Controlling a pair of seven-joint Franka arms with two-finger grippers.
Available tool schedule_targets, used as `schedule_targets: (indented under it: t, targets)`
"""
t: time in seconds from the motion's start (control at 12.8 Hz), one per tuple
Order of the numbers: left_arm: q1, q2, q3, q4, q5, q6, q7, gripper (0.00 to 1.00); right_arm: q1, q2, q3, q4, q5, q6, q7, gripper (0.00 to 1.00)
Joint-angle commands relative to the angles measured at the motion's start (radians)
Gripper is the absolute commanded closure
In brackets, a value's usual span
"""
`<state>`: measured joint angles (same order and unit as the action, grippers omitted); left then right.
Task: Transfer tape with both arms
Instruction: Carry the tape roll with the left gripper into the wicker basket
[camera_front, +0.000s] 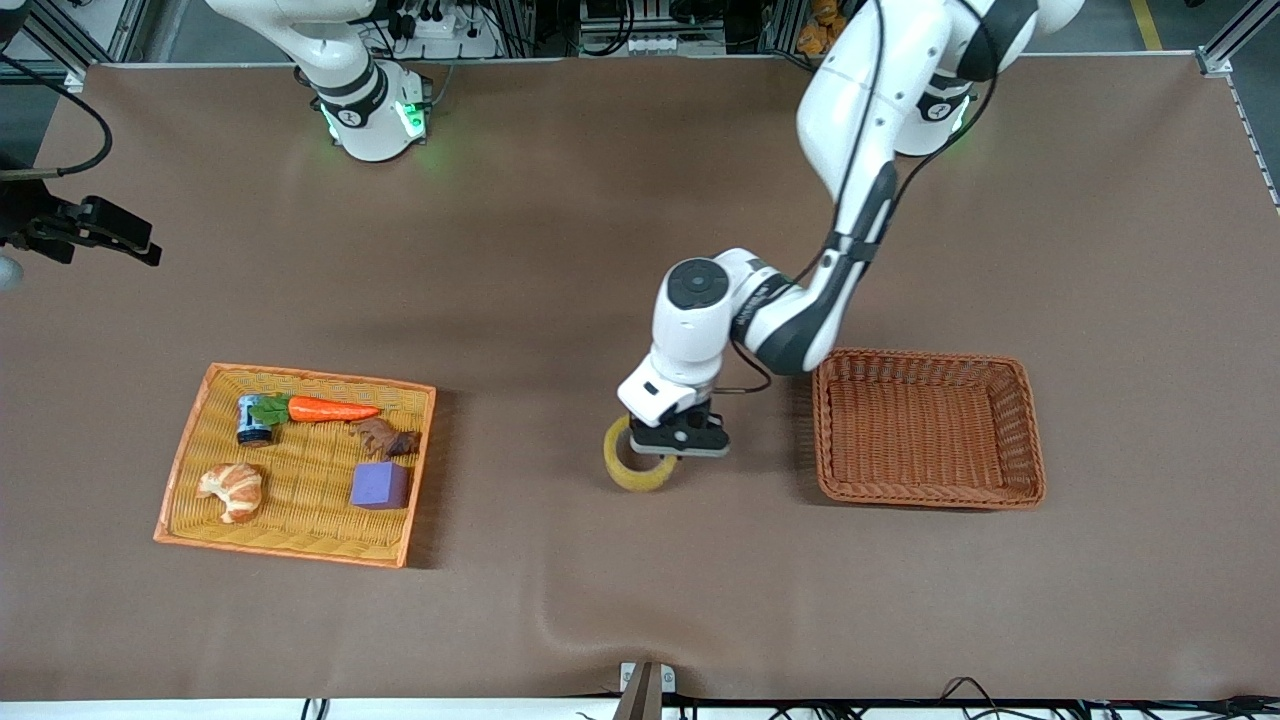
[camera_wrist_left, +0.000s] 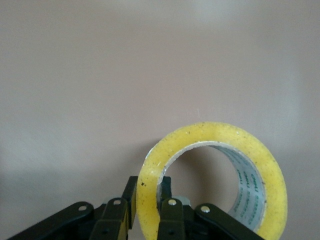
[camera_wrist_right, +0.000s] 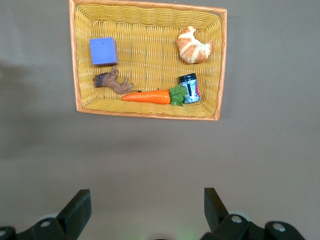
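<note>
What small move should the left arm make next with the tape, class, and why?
Probably keep lifting. The left claw is shut on the tape, which is held up off the table between the two baskets, one finger inside the ring. The right claw hangs open over the table near the yellow basket.

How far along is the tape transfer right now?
Done: the left tool has shut on the wall of the tape, which is in the air over the table between the two baskets. In hand: the lift, with the tape already off the table. Left: moving it. The brown basket is empty, and the right tool waits open near the yellow basket.
</note>
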<state>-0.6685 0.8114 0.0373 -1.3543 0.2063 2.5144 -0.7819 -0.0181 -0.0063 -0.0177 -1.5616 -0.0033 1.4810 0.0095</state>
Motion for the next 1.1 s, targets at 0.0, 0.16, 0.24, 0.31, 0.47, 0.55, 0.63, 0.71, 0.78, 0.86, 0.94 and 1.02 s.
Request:
schedule_targets:
  t: [0.0,0.16,0.24,0.31,0.47,0.55,0.63,0.71,0.78,0.86,0.94,1.02]
  targets:
    - [0.101,-0.188,-0.014,-0.04,0.012,-0.1,0.032,1.0,0.001,0.008,-0.002,0.014,0.002,-0.007,0.02,0.0]
    - [0.185,-0.265,-0.033,-0.04,-0.056,-0.162,0.137,1.0,0.004,0.008,-0.002,0.014,0.002,-0.005,0.018,0.0]
    - [0.232,-0.299,-0.036,-0.04,-0.1,-0.204,0.224,1.0,0.009,0.008,-0.001,0.015,0.002,-0.004,0.017,0.0]
    - [0.278,-0.323,-0.036,-0.04,-0.152,-0.248,0.306,1.0,0.009,0.008,0.002,0.015,0.002,0.013,0.008,0.0]
    - [0.369,-0.357,-0.036,-0.046,-0.192,-0.352,0.407,1.0,0.01,0.008,0.002,0.015,0.002,0.024,0.001,0.0]
    - [0.398,-0.363,-0.034,-0.052,-0.193,-0.406,0.441,1.0,0.015,0.008,0.004,0.015,0.002,0.028,0.001,0.0]
    - [0.43,-0.364,-0.034,-0.069,-0.193,-0.446,0.46,1.0,0.018,0.008,0.004,0.014,0.0,0.027,0.003,0.0]
    - [0.466,-0.365,-0.034,-0.097,-0.191,-0.456,0.484,1.0,0.023,0.008,0.004,0.014,-0.001,0.03,0.003,0.0]
    - [0.499,-0.365,-0.034,-0.129,-0.191,-0.456,0.509,1.0,0.024,0.011,0.005,0.014,-0.001,0.032,0.003,0.0]
    - [0.523,-0.362,-0.034,-0.159,-0.191,-0.451,0.524,1.0,0.044,0.011,0.005,0.012,-0.001,0.03,0.013,0.0]
    - [0.547,-0.357,-0.034,-0.192,-0.189,-0.441,0.526,1.0,0.064,0.011,0.004,0.011,-0.012,0.028,0.015,0.0]
    - [0.566,-0.353,-0.034,-0.225,-0.183,-0.424,0.526,1.0,0.061,0.011,0.004,0.011,-0.014,0.022,0.015,0.0]
